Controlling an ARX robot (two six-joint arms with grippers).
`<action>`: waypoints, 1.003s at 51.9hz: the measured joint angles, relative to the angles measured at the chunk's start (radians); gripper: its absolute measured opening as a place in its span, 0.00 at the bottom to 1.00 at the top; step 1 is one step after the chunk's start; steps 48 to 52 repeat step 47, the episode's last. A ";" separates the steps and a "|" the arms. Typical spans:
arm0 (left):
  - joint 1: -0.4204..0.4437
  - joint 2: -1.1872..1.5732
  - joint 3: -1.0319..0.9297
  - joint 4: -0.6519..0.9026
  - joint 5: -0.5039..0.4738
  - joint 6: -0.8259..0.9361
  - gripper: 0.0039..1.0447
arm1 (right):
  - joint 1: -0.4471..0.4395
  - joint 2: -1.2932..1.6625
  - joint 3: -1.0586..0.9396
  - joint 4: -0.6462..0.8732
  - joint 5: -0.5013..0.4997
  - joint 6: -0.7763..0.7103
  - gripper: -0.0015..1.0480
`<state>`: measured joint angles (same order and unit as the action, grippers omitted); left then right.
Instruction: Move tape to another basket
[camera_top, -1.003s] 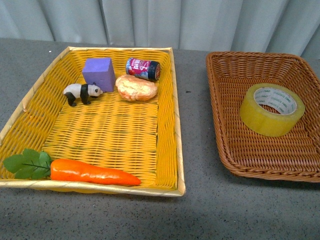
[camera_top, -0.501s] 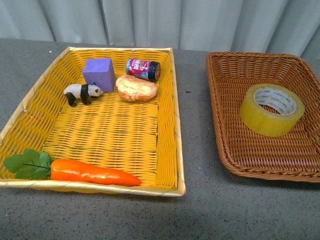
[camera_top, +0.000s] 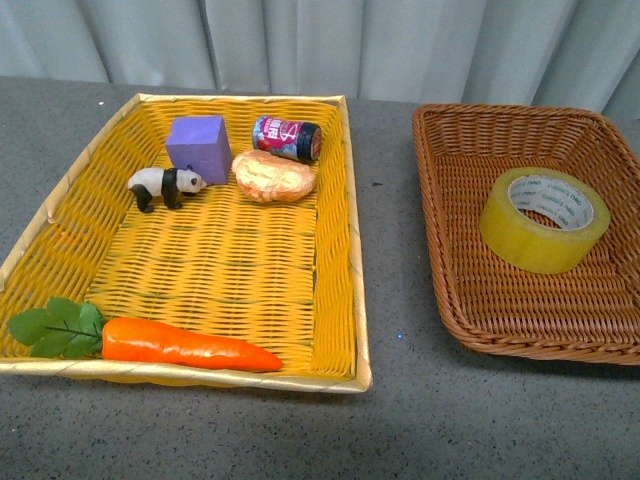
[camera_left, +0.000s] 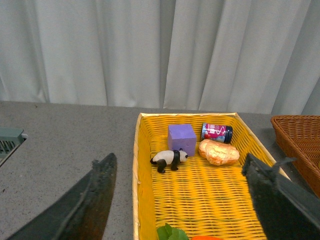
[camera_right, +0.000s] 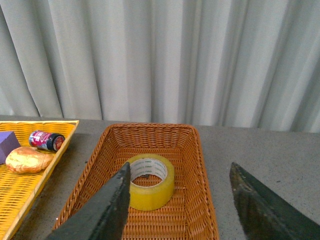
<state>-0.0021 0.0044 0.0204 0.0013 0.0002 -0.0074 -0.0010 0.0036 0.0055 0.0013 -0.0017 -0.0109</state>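
Observation:
The tape (camera_top: 543, 222), a wide yellowish roll with a white printed core, lies flat in the dark brown wicker basket (camera_top: 432, 200) on the right. Neither arm shows in the front view. My right gripper (camera_right: 179, 167) hangs open above the near end of that basket (camera_right: 150, 128). The tape (camera_right: 150, 184) lies beyond its left finger (camera_right: 107, 210), and nothing is between the fingers. My left gripper (camera_left: 178, 158) is open over the yellow woven tray (camera_left: 136, 175), holding nothing.
The yellow tray (camera_top: 352, 250) on the left holds a toy panda (camera_top: 165, 186), a purple block (camera_top: 197, 147), a small can (camera_top: 286, 137), a bread roll (camera_top: 272, 175) and a carrot (camera_top: 185, 345). A strip of grey table (camera_top: 390, 250) separates the two containers. A curtain hangs behind.

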 joint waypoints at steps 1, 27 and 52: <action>0.000 0.000 0.000 0.000 0.000 0.000 0.76 | 0.000 0.000 0.000 0.000 0.000 0.000 0.65; 0.000 0.000 0.000 0.000 0.000 0.003 0.94 | 0.000 0.000 0.000 0.000 0.000 0.001 0.91; 0.000 0.000 0.000 0.000 0.000 0.003 0.94 | 0.000 0.000 0.000 0.000 0.000 0.001 0.91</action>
